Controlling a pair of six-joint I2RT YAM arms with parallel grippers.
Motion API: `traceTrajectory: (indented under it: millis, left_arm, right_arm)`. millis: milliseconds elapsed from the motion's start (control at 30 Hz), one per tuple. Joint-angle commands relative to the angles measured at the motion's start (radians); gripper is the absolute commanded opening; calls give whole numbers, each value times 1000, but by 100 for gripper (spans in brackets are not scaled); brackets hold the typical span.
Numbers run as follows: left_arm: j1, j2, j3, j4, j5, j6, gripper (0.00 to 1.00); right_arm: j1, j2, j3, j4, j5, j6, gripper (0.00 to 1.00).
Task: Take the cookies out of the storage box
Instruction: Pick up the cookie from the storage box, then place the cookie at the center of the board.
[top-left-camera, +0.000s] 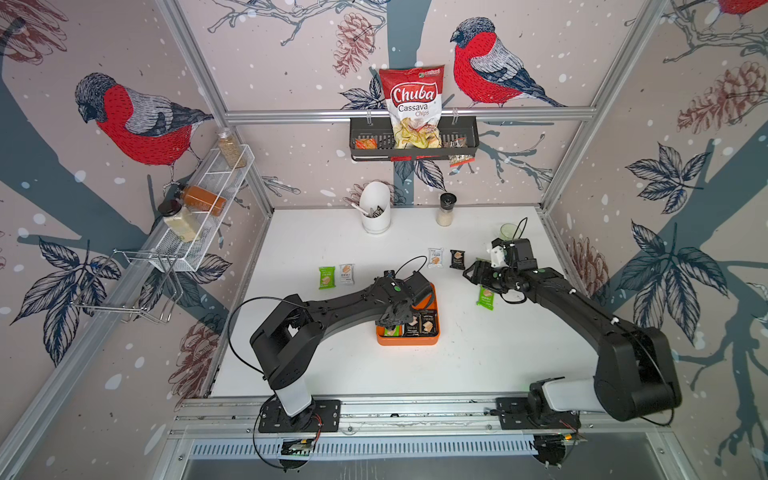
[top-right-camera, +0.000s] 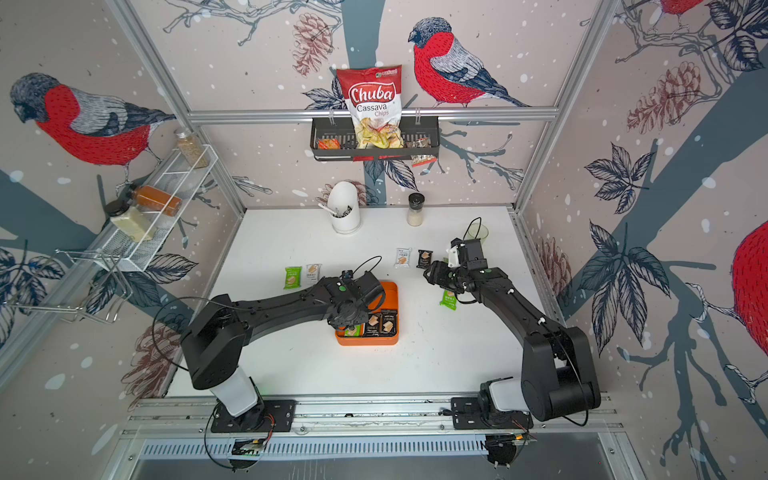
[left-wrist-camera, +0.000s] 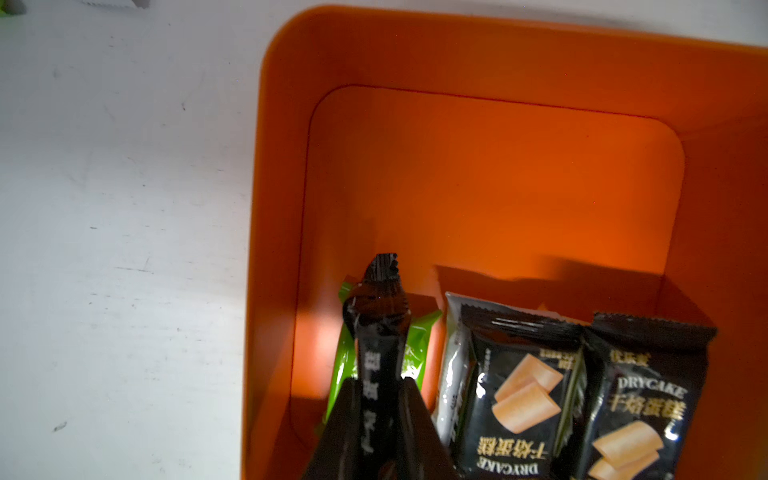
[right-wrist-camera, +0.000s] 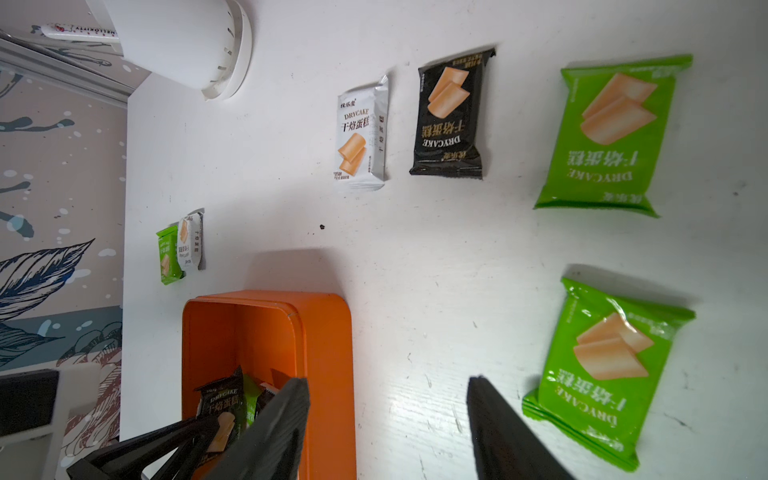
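Left end effector (left-wrist-camera: 379, 386): fingers pressed together on a black cookie packet (left-wrist-camera: 380, 328), which stands on its edge between them
Held packet, place: inside the storage box (left-wrist-camera: 498, 54), close to one wall, above a green packet (left-wrist-camera: 419, 345) that lies on the box floor
Other cookies in the box: a second black packet (left-wrist-camera: 519, 395) and a third black packet (left-wrist-camera: 640, 399) side by side, face up; a silver-white packet (left-wrist-camera: 451, 374) is partly under the second
Box floor: the part away from the packets is bare orange
Right end effector (right-wrist-camera: 388, 388): fingers spread apart, nothing between them, over the bare counter (right-wrist-camera: 415, 257) just beside the box
Cookies near the right end effector: a nearest green packet (right-wrist-camera: 602, 374) beside one finger, then a farther green packet (right-wrist-camera: 615, 133), a black counter packet (right-wrist-camera: 451, 116) and a white counter packet (right-wrist-camera: 361, 133), all flat and apart
Cookies on the other side of the box: a bright green packet (top-left-camera: 326, 277) and a cream packet (top-left-camera: 346, 273), just beside each other
Box, place: on the white counter between the two arms, in both top views
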Motion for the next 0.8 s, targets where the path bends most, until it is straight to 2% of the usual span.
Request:
traceTrajectory:
  millis: [0,200,367,567,767]
  left_arm:
    - [1,-23,10,-2,-14,2,18]
    - [21,-109,32,32,-2,26,18]
    - [86,-219,9,98,53,59,18]
    - [217,-343,-59,180,83,129,19]
    - [393,-378,-124,276,196,239,19]
  right_arm:
    - [1,-7,1,-14,-4,-5,66]
    - [3,-20,5,-20,-2,0,66]
    - [4,-33,10,-27,1,10,66]
    - [10,-32,15,-30,15,18,66]
    - [15,-25,51,-35,42,53,66]
